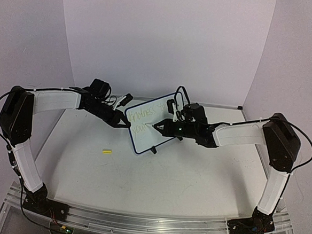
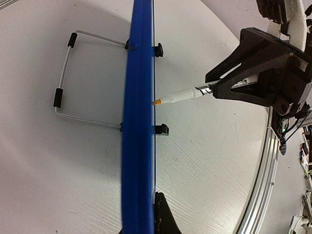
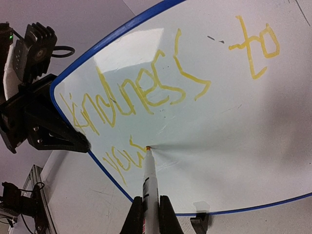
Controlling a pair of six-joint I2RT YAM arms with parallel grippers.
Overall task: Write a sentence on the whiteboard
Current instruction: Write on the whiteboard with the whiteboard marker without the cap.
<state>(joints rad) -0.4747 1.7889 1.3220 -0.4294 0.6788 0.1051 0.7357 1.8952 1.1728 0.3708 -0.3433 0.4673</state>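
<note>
Both arms reach inward — left fingers (image 3: pixel 68 140) and right fingers (image 3: pixel 165 222) clamped.

Marker (image 3: pixel 150 175) tip on a white board (image 3: pixel 234 146) with yellow words (image 3: pixel 146 92).
The right gripper (image 3: pixel 150 217) at the bottom pinches the white marker, which points up. Its yellow tip touches the board just to the right of the word "you". The words sit in two lines: the top line reads "kindness to" and the lower line reads "you". The board has a thin blue rim (image 3: pixel 112 36). On the left, the black left gripper (image 3: pixel 80 141) touches the rim. A small black clip (image 3: pixel 200 223) sits at the bottom rim. The grey table (image 3: pixel 83 195) shows below.
</note>
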